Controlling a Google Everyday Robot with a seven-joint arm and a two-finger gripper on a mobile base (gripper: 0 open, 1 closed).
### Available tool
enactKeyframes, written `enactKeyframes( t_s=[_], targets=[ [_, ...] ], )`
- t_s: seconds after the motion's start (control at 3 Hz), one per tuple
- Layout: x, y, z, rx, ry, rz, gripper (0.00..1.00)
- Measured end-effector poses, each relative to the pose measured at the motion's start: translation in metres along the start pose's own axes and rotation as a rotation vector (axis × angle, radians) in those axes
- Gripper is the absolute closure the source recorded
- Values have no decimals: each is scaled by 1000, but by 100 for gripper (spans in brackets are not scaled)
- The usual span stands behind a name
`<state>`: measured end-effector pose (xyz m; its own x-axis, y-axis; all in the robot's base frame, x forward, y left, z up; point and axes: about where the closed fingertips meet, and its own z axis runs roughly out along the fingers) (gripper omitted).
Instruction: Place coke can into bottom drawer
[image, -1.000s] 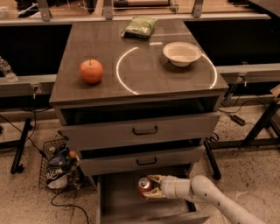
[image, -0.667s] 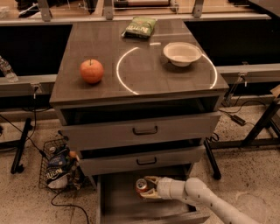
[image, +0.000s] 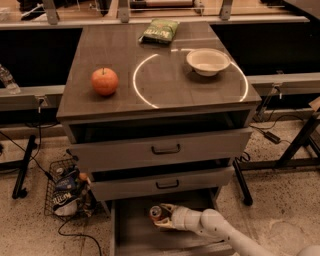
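Fingers (image: 166, 207) of the gripper (image: 161, 216) are squeezed around the coke can (image: 155, 213), low in the middle of the frame. Both are inside the open bottom drawer (image: 131, 231). Higher up, an apple (image: 104, 81) and a bowl (image: 208, 61) sit on the cabinet top (image: 165, 85).

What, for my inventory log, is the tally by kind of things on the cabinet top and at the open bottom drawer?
Apple: 1
Bowl: 1
Green snack bag: 1
Coke can: 1, held by the gripper within the open bottom drawer
Total: 4
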<state>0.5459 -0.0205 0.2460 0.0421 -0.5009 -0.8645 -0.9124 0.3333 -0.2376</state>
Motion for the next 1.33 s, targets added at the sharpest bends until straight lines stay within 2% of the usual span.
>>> enactKeyframes(
  t_s=[0.33, 0.67, 1.33],
  targets=[
    [8, 2, 26, 19, -18, 4, 100],
    [15, 4, 45, 25, -22, 3, 81],
    [35, 13, 63, 20, 11, 7, 20]
  ],
)
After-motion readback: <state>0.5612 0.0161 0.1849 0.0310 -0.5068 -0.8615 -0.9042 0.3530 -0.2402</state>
